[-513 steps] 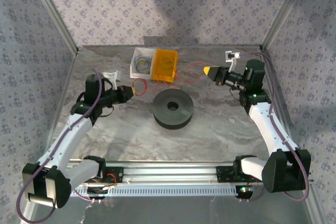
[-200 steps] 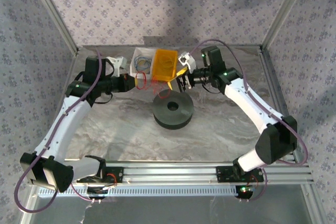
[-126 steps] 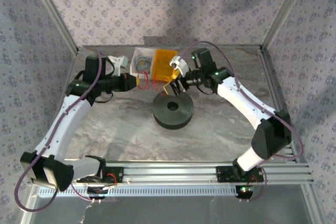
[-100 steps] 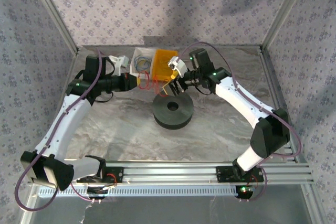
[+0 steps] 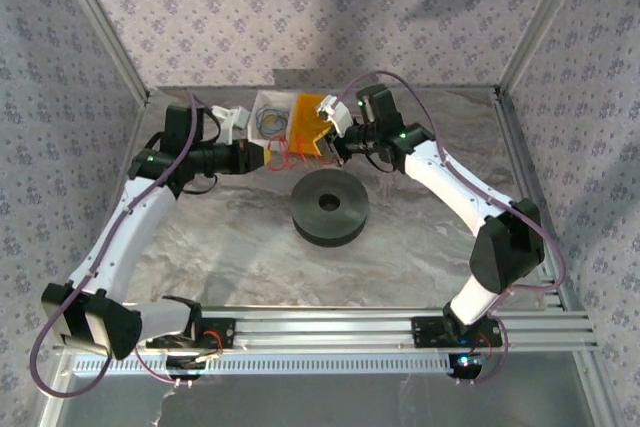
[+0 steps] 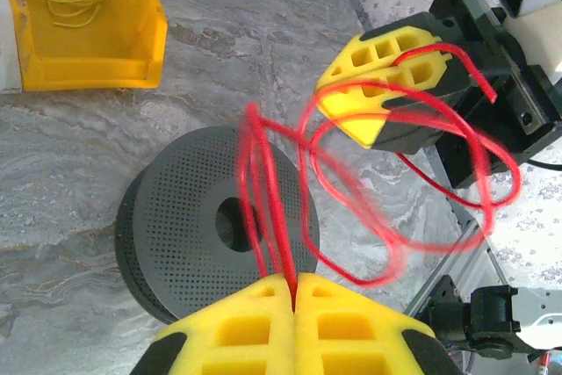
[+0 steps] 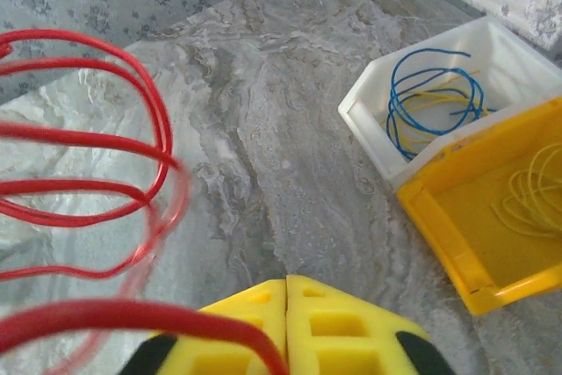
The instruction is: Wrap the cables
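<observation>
The left gripper (image 6: 292,280) is clamping shut on the cables (image 7: 132,313), whose red loops are hanging in the air between both arms, near the dark spool (image 5: 310,219). The right gripper (image 7: 287,283) is pinching them too, pads closed.

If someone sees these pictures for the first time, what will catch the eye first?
The loops of red cable come first, hanging in the air over the back of the table between the left claw and the right claw, both shut on it. Next comes the dark grey spool, lying flat mid-table, nearer than the loops.
</observation>
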`<state>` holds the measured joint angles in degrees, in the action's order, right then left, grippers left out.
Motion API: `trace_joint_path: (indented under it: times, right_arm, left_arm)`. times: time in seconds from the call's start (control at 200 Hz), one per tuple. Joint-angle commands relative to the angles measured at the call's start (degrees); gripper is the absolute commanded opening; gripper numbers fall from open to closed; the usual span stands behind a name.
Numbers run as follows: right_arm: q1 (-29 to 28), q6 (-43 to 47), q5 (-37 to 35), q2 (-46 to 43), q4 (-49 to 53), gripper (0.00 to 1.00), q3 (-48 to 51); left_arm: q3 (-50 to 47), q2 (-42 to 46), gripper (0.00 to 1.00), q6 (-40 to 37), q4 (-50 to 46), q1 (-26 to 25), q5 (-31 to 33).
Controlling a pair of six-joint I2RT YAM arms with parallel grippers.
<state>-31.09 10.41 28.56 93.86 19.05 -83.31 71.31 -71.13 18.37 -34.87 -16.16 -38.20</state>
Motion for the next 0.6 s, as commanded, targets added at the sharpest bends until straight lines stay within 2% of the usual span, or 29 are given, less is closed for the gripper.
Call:
trace_joint_path:
  times: [0.0, 0.19, 0.4, 0.595]
  right_arm:
    - [1.17, -1.39, -1.61, -0.33, -0.59, 0.00, -1.68]
    - [5.18, -6.81, -7.22, -4.39, -0.34, 0.00, 1.32]
    - [11.69, -17.56, -16.04, -13.87, -4.39, 0.00, 10.71]
    - [17.29, -22.14, -24.07, -22.69, -1.51, 0.00, 16.41]
  left_arm:
    - [0.07, -1.23, 0.00, -1.49, 1.97, 0.96, -2.42]
    - [-1.75, -2.63, 0.00, -1.73, 3.35, 4.39, -3.77]
    - [-3.72, -3.39, 0.00, -1.71, 4.26, 8.46, -3.17]
    - [-3.90, -3.11, 0.00, -2.96, 2.25, 10.91, -1.01]
